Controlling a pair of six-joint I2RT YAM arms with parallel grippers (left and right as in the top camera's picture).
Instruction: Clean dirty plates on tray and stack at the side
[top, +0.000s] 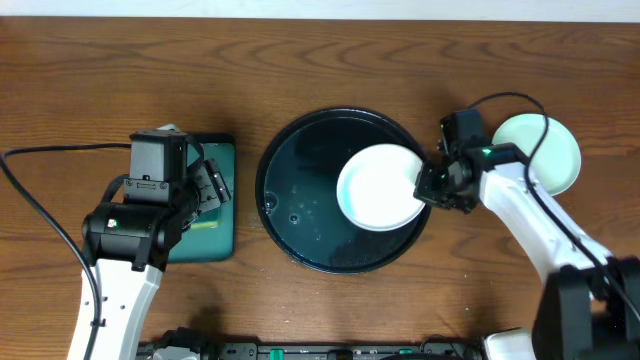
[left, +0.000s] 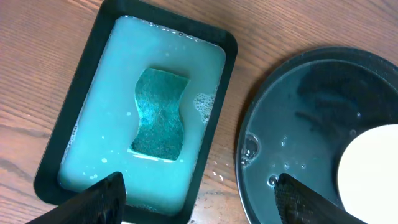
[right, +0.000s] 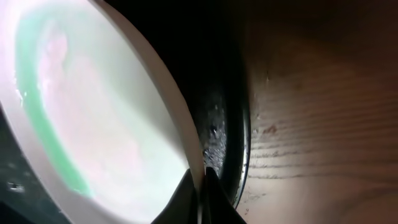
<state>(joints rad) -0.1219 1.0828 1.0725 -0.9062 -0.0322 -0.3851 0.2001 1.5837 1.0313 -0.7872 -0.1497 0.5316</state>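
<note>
Right gripper (top: 428, 190) pinches the rim of the only white plate (top: 375, 188) on the black tray (top: 290, 170); a mint-green stack (top: 562, 160) sits aside, apparently done; left gripper (top: 212, 188) hangs open.

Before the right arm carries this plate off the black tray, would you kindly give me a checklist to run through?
1. Right jaws shut on the rim of the held plate: ok.
2. Held plate free of smear: cannot tell; it looks white from overhead, but the right wrist view shows a greenish band.
3. Held plate raised above the rim of the black tray: cannot tell.
4. Side plate lies right of the black tray, ready to stack on: ok.
5. Left jaws open above the sponge, away from the carrying path: ok.
</note>
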